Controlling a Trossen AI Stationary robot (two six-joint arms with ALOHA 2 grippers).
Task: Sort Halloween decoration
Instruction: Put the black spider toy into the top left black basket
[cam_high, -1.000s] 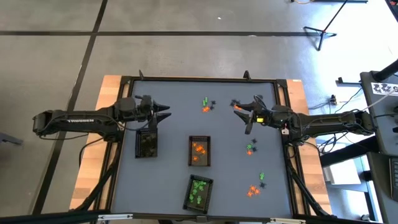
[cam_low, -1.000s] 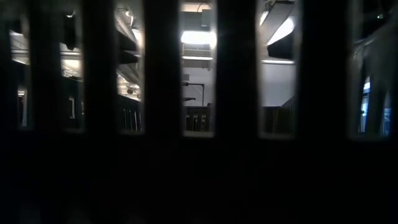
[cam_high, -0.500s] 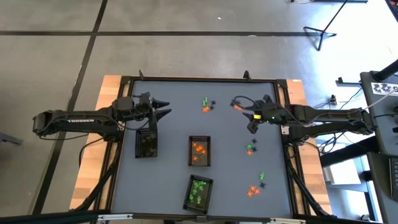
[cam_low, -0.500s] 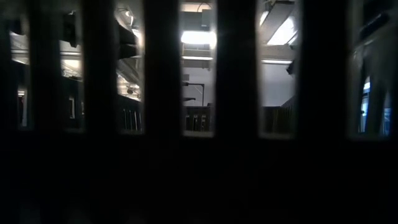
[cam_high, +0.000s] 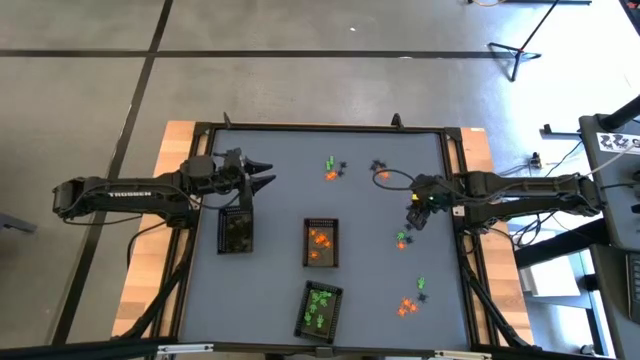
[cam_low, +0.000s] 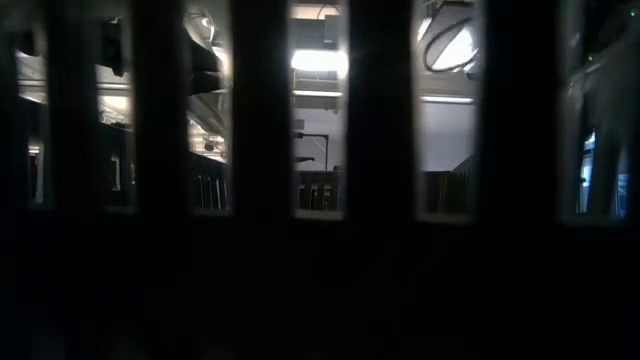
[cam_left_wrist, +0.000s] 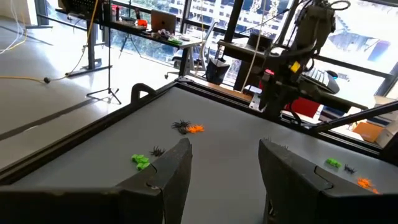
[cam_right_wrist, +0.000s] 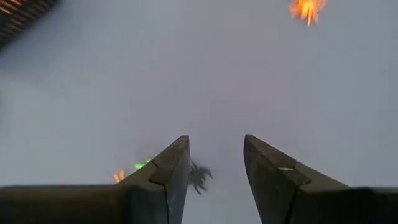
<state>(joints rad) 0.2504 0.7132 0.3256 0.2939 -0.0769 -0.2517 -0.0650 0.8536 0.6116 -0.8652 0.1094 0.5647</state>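
- The left arm (cam_high: 110, 190) had "TROSSEN" written on it.
- The left gripper (cam_high: 262, 175) stood open above the black tray (cam_high: 236, 231).
- The right gripper (cam_high: 413, 222) stood open over a black spider (cam_right_wrist: 200, 175), beside green and orange trinkets (cam_high: 401, 240).

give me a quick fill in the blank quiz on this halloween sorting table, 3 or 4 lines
1. The tray in the middle of the table holds trinkets coloured ____.
2. The tray nearest the table's front edge holds trinkets coloured ____.
3. The left tool hovers beside the tray on the table's ____ side.
4. Between the open fingers of the right tool lies a small black ____.

Missing words: orange; green; left; spider
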